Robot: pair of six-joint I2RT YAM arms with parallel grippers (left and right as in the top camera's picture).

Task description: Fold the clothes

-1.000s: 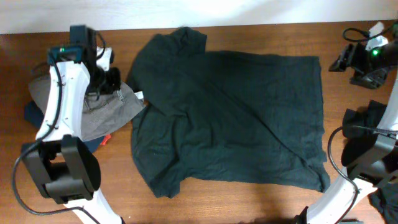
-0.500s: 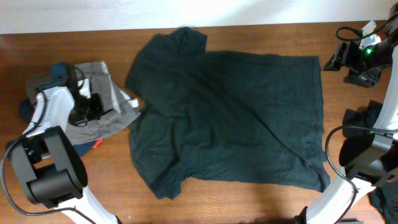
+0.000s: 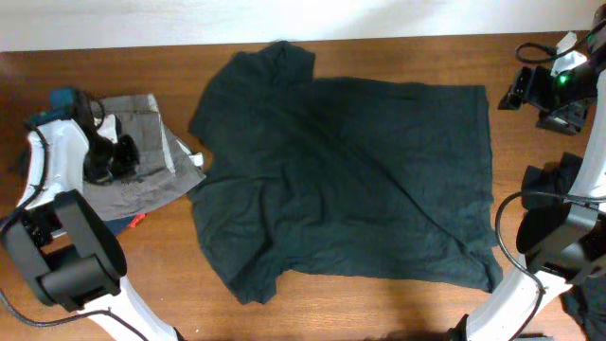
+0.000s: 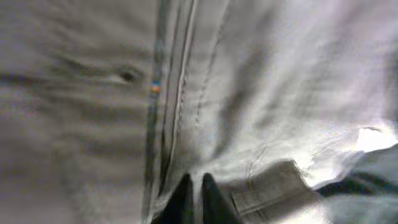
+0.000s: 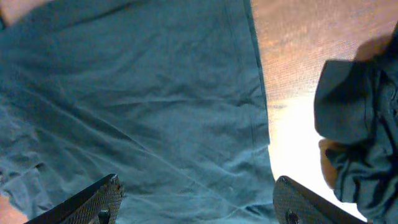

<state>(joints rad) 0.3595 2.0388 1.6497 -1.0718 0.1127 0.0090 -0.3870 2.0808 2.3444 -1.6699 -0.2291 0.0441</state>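
Since a second ago the left arm has swung away from the shirt's left edge, and its left gripper (image 3: 125, 159) now sits over the grey garment (image 3: 142, 188) at the left end of the table (image 3: 85, 275). The green T-shirt (image 3: 350, 180) lies spread flat in the middle of the table, one sleeve toward the far edge, the other toward the near edge, and its straight hem to the right. Its left edge just meets the corner of the grey garment.

In the left wrist view the left gripper (image 4: 194, 196) has its fingers almost together, with only a slit between them, right down at the grey cloth (image 4: 280, 93). Whether a fold is pinched there cannot be told.

The right gripper (image 3: 509, 98) hangs by the shirt's far right corner. Its own camera shows its fingers spread wide with nothing held, the shirt's hem (image 5: 137, 93) below. A heap of dark clothes (image 5: 357, 137) lies just beside that hem, apart from it.
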